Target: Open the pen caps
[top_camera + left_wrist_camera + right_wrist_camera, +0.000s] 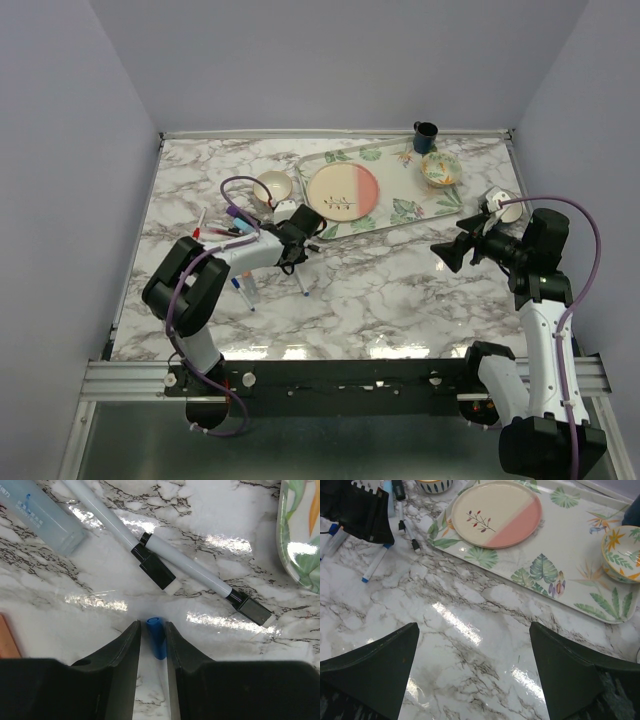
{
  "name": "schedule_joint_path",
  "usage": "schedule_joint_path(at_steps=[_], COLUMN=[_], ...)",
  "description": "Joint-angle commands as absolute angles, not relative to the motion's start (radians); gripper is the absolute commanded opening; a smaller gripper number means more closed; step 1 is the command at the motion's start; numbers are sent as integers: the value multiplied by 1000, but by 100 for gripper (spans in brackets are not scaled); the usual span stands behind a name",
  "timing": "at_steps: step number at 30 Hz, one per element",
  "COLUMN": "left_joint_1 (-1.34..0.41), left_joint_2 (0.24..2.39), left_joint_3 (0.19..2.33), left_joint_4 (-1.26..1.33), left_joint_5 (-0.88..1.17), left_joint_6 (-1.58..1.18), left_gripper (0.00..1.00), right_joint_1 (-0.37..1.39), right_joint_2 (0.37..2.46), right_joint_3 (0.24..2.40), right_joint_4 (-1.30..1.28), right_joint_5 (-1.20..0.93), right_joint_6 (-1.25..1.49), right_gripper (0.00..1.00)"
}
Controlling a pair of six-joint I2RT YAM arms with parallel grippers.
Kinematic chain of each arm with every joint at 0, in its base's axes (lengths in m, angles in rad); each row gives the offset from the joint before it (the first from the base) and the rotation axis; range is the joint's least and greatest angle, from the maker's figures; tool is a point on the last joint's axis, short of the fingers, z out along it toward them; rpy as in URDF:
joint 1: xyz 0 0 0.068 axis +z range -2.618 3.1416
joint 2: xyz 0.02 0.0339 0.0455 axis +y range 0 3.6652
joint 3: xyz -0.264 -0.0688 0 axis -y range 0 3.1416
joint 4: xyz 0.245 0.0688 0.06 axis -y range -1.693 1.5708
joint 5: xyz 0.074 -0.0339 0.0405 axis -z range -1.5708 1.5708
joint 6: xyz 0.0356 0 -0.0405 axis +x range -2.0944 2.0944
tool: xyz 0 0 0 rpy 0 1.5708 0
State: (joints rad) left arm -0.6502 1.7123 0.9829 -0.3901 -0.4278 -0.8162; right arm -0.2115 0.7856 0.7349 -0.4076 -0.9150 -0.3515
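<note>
Glossy marbled tabletop (400,290), lilac walls (60,120)

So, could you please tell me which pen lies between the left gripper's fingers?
The blue-capped pen: its cap pokes out between the fingers of the left gripper. The two black-capped pens lie farther off, beyond the fingertips.

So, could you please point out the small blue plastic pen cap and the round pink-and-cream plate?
small blue plastic pen cap (156,638): left wrist view, middle of its side.
round pink-and-cream plate (496,514): right wrist view, its centre.
</note>
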Motion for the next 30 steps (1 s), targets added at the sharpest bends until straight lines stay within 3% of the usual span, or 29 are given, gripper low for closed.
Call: schedule_joint_path(at_steps=[1,7,15,25,30], left_joint_1=[-658,-658,-658,-661,-679], left_joint_2=[1709,1687,1487,1091,990], left_joint_3=[942,916,826,592,516], left_joint_4=[-382,-374,-304,-31,109], left_joint_5=[-477,-480,-459,-308,-252], left_joint_6=[-854,-882,-891,-988,-1071], left_gripper=[30,17,2,0,0], right_joint_1=[-215,-215,-215,-206,-100], right_joint_2=[785,784,778,796,877], right_joint_3=[765,767,770,778,834], right_joint_4=[-436,-439,-451,-489,-575], right_joint_5=[-936,-934,-956,-1101,-1119], right_joint_6=[-360,-364,-379,-417,-442], right_gripper=[100,100,100,100,100])
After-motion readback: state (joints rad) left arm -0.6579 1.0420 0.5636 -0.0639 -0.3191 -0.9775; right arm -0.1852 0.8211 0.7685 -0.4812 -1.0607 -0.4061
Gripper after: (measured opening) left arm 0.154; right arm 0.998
